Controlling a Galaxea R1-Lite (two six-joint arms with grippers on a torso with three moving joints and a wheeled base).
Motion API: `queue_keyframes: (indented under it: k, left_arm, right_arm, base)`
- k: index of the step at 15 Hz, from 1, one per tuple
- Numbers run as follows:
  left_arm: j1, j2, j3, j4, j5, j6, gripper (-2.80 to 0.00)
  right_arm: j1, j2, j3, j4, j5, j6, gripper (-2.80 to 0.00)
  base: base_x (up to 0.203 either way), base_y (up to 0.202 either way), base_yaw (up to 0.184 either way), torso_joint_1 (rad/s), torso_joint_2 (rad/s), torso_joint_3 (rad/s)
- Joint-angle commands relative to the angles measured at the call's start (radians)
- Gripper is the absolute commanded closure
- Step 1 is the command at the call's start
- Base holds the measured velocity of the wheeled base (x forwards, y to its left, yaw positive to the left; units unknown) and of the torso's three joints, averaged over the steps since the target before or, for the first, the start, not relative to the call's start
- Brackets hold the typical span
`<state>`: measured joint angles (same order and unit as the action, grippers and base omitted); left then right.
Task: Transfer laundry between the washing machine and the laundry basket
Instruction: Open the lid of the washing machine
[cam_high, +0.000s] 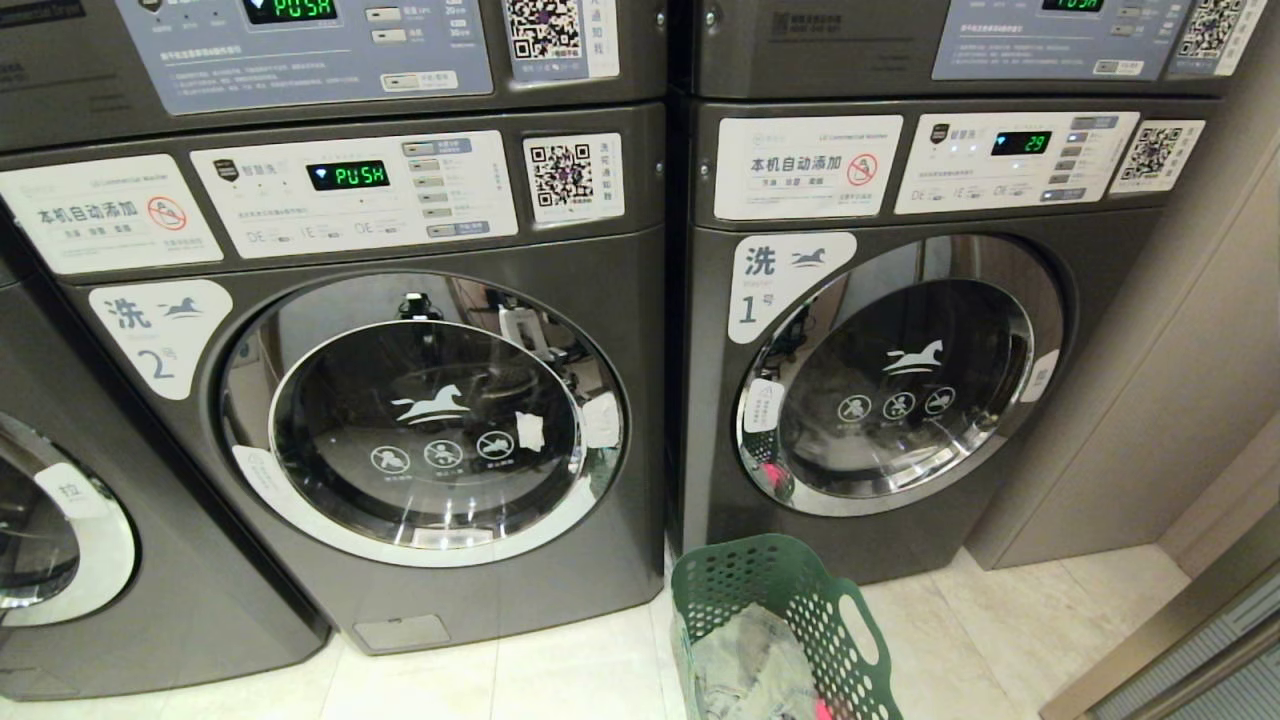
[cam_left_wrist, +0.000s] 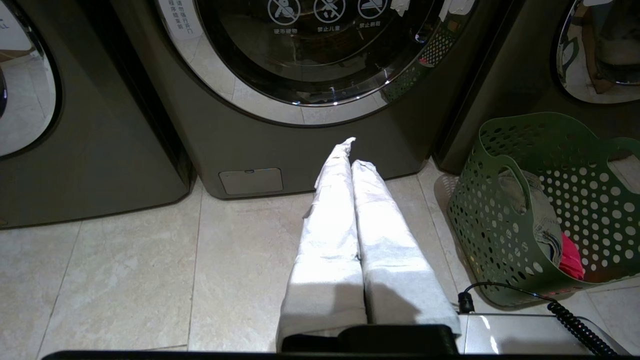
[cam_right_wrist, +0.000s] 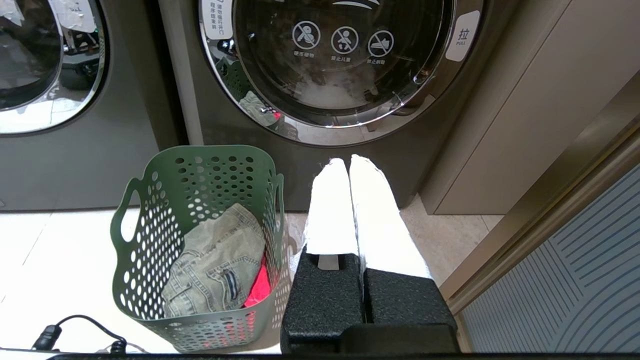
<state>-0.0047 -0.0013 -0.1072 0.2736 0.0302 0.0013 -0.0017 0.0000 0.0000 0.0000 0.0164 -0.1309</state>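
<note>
The washing machine (cam_high: 425, 425) labelled 2 stands left of centre with its round glass door closed and "PUSH" on its display. The dark green laundry basket (cam_high: 835, 620) sits on the floor in front of the gap between machines 2 and 1. It holds a faded denim garment (cam_right_wrist: 215, 265) over something red (cam_right_wrist: 257, 290). My left gripper (cam_left_wrist: 352, 152), its fingers wrapped in white, is shut and empty, low before the base of the washing machine (cam_left_wrist: 310, 50), left of the basket (cam_left_wrist: 490, 220). My right gripper (cam_right_wrist: 348, 162) is shut and empty, to the right of the basket (cam_right_wrist: 145, 250). Neither arm shows in the head view.
The alike machine labelled 1 (cam_high: 900, 380) stands to the right, door closed, display showing 29. A third machine (cam_high: 60, 530) is at the far left. More machines are stacked above. A beige wall panel (cam_high: 1180, 350) and a door frame (cam_right_wrist: 550, 200) close in the right side. The floor is pale tile (cam_left_wrist: 125, 265).
</note>
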Motion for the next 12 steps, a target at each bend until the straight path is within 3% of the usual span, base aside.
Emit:
queue_keyframes:
  k: [1,12]
  left_arm:
    - [0.0,0.002,0.0,0.001,0.001,-0.001,0.0]
    - [0.0,0.001,0.0,0.002,0.002,-0.003,0.0]
  right_arm:
    - [0.0,0.002,0.0,0.0,0.001,-0.001,0.0]
    - [0.0,0.002,0.0,0.0,0.002,-0.006,0.0]
  base:
    - [0.0,0.0,0.0,0.0,0.0,0.0]
    - [0.0,0.0,0.0,0.0,0.0,0.0]
